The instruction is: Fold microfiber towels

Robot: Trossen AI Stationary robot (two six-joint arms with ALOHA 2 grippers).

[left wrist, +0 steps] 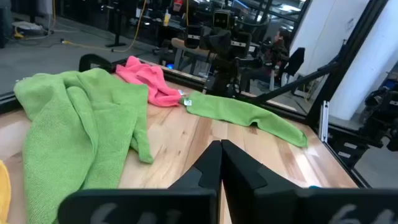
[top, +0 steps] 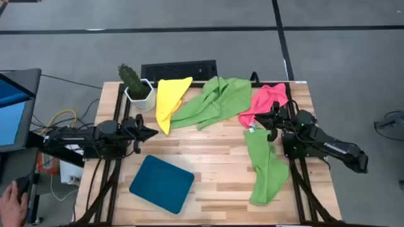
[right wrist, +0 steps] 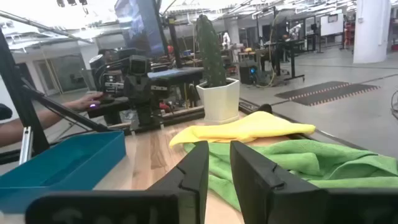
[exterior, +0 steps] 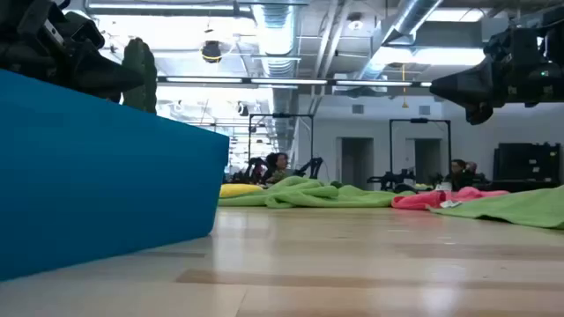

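1. Microfiber towels lie unfolded across the far half of the table (top: 208,157): a yellow towel (top: 169,101) near the far left, a large green towel (top: 214,101) crumpled at the far middle, a pink towel (top: 266,101) bunched at the far right corner, and a second green towel (top: 264,167) stretched along the right edge.
2. That second green towel's long axis runs from the far side toward the near edge, its far end just beside the pink towel.
3. The right gripper (top: 273,121) is the nearer one, hovering off the wood over that far end, where the green strip meets the pink; its fingers (right wrist: 249,165) stand slightly apart and grip nothing.
4. The right arm reaches in from the right edge, held high and roughly level, pointing toward the table's middle.
5. The left gripper (top: 150,133) waits near the left edge, pointing toward the middle, fingers (left wrist: 211,165) pressed together and empty.
6. A teal tray (top: 162,183) sits near the near left corner; a potted cactus (top: 134,85) stands at the far left.
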